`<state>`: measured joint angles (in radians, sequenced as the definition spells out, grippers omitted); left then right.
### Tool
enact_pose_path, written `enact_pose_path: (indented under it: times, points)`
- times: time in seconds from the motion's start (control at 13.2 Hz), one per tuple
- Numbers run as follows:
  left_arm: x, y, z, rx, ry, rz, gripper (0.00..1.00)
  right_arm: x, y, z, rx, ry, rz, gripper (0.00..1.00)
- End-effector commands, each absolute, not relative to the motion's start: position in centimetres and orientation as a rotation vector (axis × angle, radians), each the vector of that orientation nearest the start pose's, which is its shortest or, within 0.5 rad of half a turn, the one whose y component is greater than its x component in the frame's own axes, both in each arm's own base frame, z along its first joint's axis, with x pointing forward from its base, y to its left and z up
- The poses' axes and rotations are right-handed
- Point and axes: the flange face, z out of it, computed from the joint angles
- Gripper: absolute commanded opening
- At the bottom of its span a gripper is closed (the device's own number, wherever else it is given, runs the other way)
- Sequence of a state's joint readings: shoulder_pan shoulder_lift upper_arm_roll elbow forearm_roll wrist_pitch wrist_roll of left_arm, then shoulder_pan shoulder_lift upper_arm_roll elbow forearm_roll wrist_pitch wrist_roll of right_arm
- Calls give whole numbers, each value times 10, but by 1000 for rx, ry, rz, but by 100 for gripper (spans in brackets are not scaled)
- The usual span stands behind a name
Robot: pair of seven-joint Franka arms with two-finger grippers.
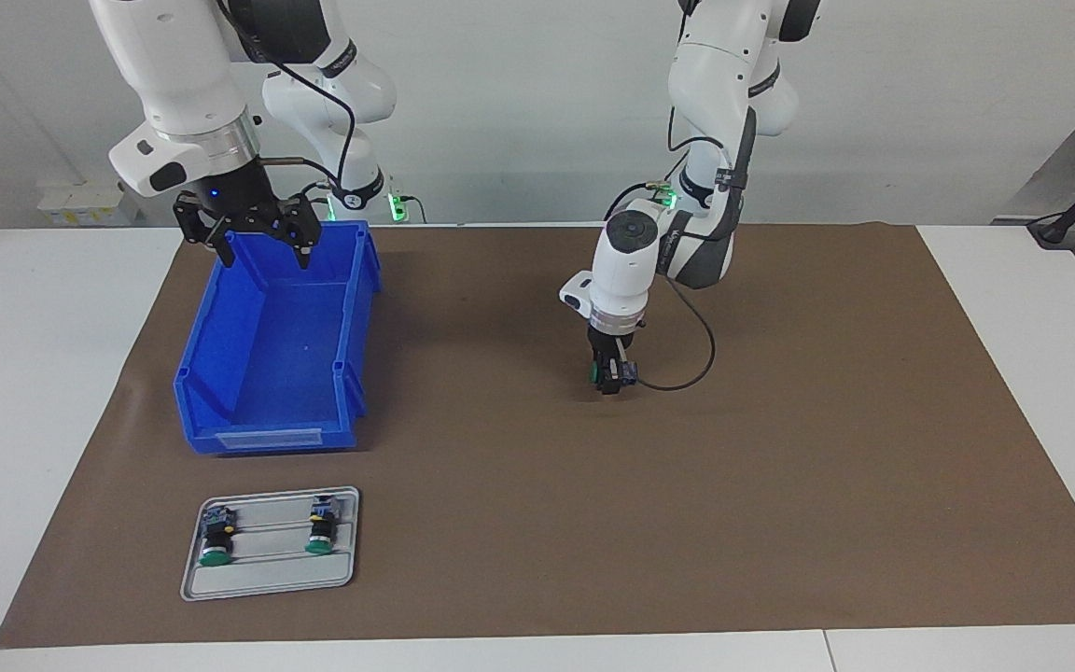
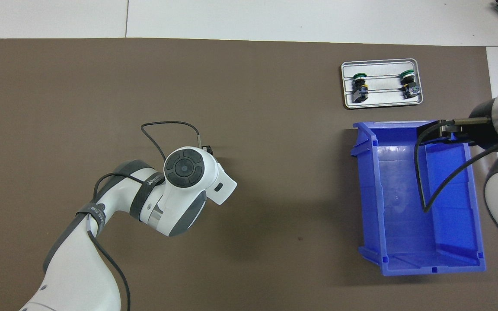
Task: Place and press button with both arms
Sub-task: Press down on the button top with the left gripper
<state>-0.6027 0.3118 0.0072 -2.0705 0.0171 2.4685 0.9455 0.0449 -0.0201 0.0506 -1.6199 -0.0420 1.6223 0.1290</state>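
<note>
My left gripper [image 1: 610, 378] points straight down onto the brown mat [image 1: 780, 448] in the middle of the table. Its fingers are closing around a button [image 1: 626, 373] lying on its side, green cap to one side and blue-grey block to the other. In the overhead view the left wrist hides the gripper, and only a dark bit of the button [image 2: 207, 150] shows. Two more buttons [image 1: 216, 539] [image 1: 320, 529] lie on a grey tray [image 1: 267, 577]. My right gripper [image 1: 262, 245] hangs open over the blue bin, holding nothing.
The empty blue bin [image 1: 267, 437] [image 2: 368, 194] stands at the right arm's end of the mat. The grey tray [image 2: 381, 100] lies farther from the robots than the bin. A black cable [image 1: 701, 359] loops from the left wrist down to the mat.
</note>
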Motion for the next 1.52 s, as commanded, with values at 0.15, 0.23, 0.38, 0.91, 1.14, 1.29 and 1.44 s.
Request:
enact_pose_path:
  times: [0.15, 0.23, 0.38, 0.91, 1.14, 1.29, 1.44]
  points:
    - [504, -331, 295, -2266, 2105, -133, 0, 544, 46, 619, -3160, 35, -39, 100]
    - [507, -332, 299, -2315, 2050, -151, 0, 544, 46, 618, -3160, 35, -37, 100]
    - [510, -334, 304, -2341, 2019, -173, 0, 544, 46, 619, -3160, 35, -39, 100]
    - [517, -326, 312, -2377, 1973, -207, 0, 544, 46, 619, -3160, 35, -39, 100]
    - [515, -324, 310, -2377, 1976, -188, 0, 544, 46, 618, -3160, 35, -37, 100]
    - [516, -325, 311, -2378, 1974, -195, 0, 544, 46, 619, -3160, 35, -39, 100]
    - [520, -327, 321, -2393, 1959, -217, 0, 544, 46, 619, -3160, 35, -39, 100]
